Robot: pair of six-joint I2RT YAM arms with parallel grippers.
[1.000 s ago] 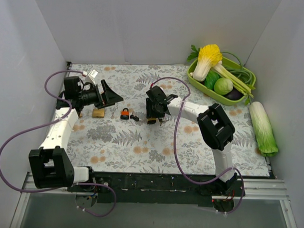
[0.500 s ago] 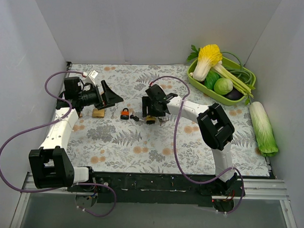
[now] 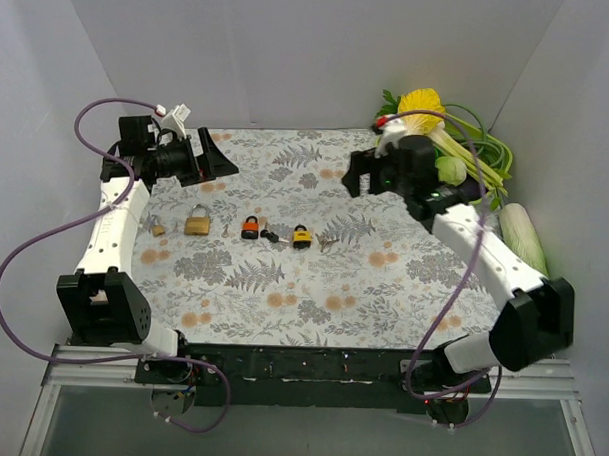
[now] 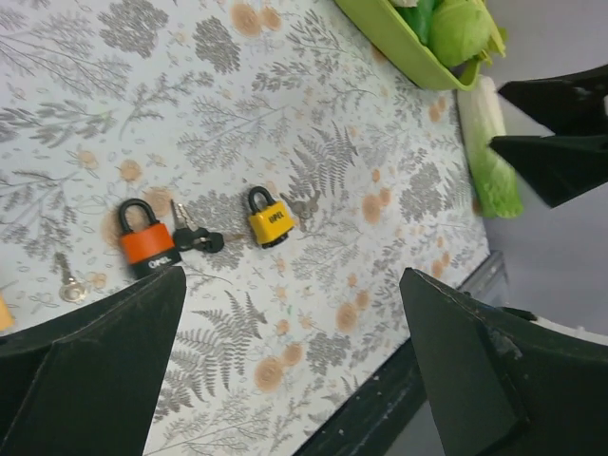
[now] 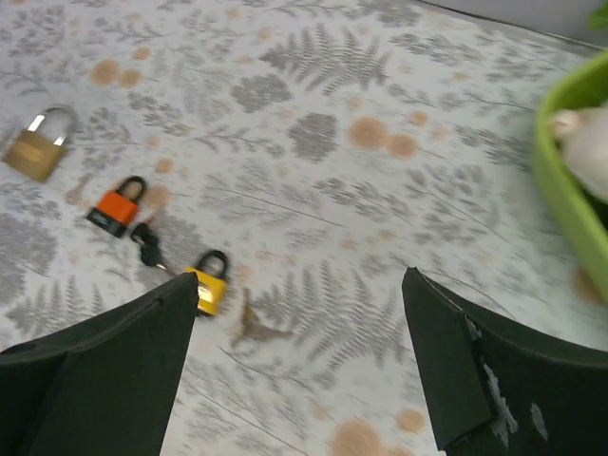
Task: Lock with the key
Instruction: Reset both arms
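Note:
Four padlocks lie in a row on the floral mat: a tiny brass one (image 3: 157, 227), a brass one (image 3: 197, 222), an orange one (image 3: 250, 227) and a yellow one (image 3: 301, 237). A black-headed key (image 3: 271, 237) lies between orange and yellow, and a metal key (image 3: 327, 241) lies right of the yellow one. My left gripper (image 3: 212, 155) is open and empty, raised at the back left. My right gripper (image 3: 358, 175) is open and empty, raised at the back right. The left wrist view shows the orange padlock (image 4: 144, 239), the yellow padlock (image 4: 268, 218) and the black key (image 4: 198, 237). The right wrist view shows the yellow padlock (image 5: 207, 283) and the metal key (image 5: 255, 323).
A green tray (image 3: 412, 172) of vegetables stands at the back right. A long cabbage (image 3: 527, 256) lies by the right wall. White walls enclose the mat on three sides. A small silver key (image 4: 68, 282) lies left of the orange padlock.
The right gripper rose from the yellow padlock and swung to the back right, open. The left gripper rose slightly at the back left.

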